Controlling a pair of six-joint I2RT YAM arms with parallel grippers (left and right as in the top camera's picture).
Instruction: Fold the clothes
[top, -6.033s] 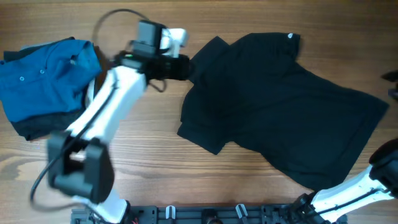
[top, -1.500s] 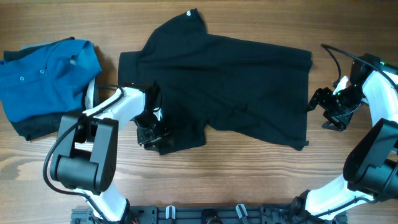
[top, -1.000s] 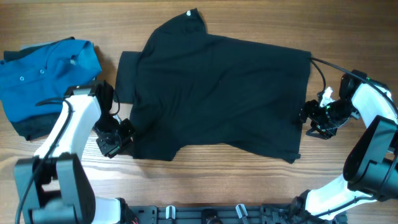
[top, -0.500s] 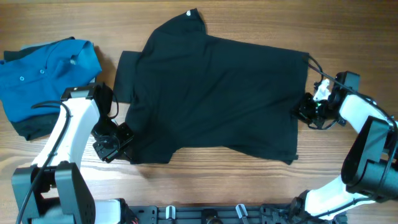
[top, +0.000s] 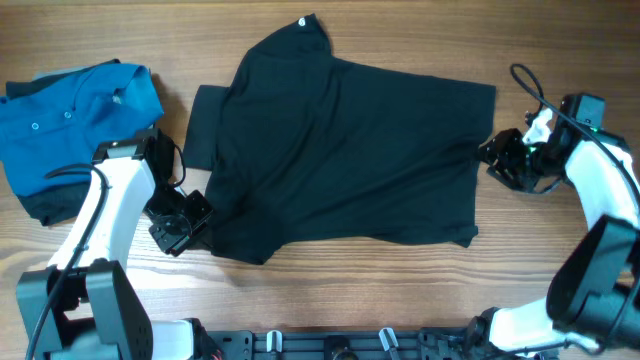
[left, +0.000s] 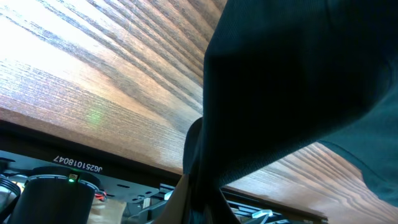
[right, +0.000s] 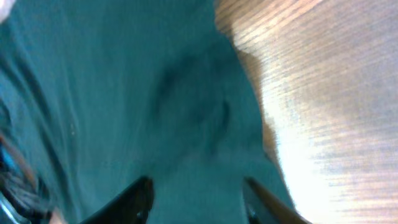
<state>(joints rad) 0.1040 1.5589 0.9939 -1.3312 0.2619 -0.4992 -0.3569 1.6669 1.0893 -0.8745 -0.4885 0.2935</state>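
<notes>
The black shirt (top: 340, 150) lies spread out flat in the middle of the table, with its small white logo (top: 303, 22) at the far edge. My left gripper (top: 188, 226) is at the shirt's near-left corner and is shut on it. In the left wrist view the black fabric (left: 292, 81) is pinched between the fingers (left: 202, 208). My right gripper (top: 497, 157) is at the shirt's right edge. In the right wrist view its fingers (right: 198, 196) are spread apart over the fabric (right: 143, 93), which looks teal there.
A blue button-up shirt (top: 80, 110) lies at the far left on top of a dark grey folded garment (top: 45, 205). Bare wooden table (top: 560, 250) surrounds the black shirt. A black rail (top: 330, 345) runs along the near edge.
The shirt was dragged left and spread flatter. In the last half second my right gripper shifted slightly right and away at the shirt's edge. My left gripper kept hold of the corner.
</notes>
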